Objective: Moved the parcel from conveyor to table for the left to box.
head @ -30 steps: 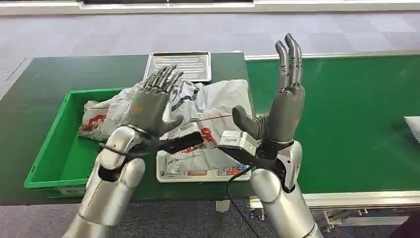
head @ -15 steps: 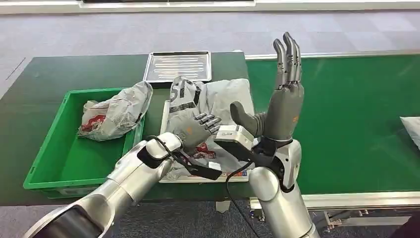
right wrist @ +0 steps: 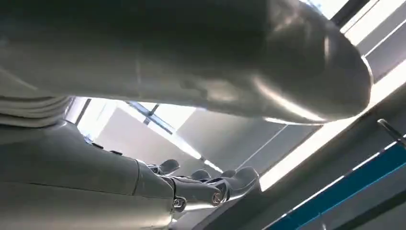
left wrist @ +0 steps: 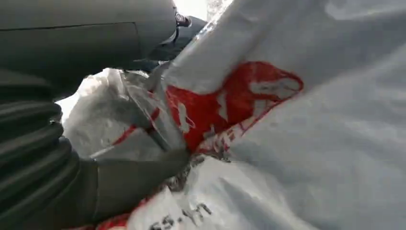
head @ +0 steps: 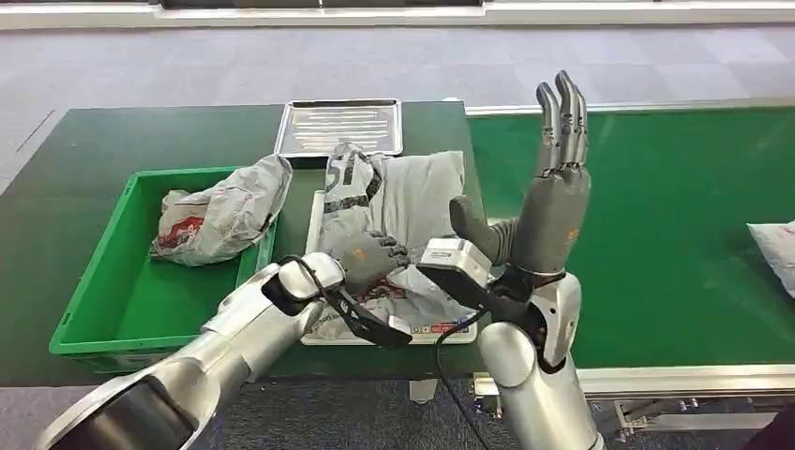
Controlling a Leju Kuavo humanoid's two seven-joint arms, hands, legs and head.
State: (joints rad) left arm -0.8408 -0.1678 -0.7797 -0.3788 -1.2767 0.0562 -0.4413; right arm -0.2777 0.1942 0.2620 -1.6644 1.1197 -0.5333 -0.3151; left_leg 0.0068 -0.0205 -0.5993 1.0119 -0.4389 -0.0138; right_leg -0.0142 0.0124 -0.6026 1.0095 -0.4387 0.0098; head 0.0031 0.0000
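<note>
left hand (head: 368,258) lower, on parcel (head: 398,211)

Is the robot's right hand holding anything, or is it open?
Open. The right hand is raised above the conveyor, fingers straight and upward, thumb out, nothing in it.

A crumpled grey plastic parcel bag (head: 394,202) with red printed patches and black lettering lies on a white flat scale (head: 394,330) near the front edge of the dark green table (head: 84,141). A second grey bag with red print (head: 220,211) sits in a bright green plastic crate (head: 122,300). Toward the back edge is a shiny silver ribbed metal tray (head: 339,125). The conveyor belt (head: 675,216) is mid green. Both hands, left (head: 370,258) and right (head: 553,202), are dark grey.
</note>
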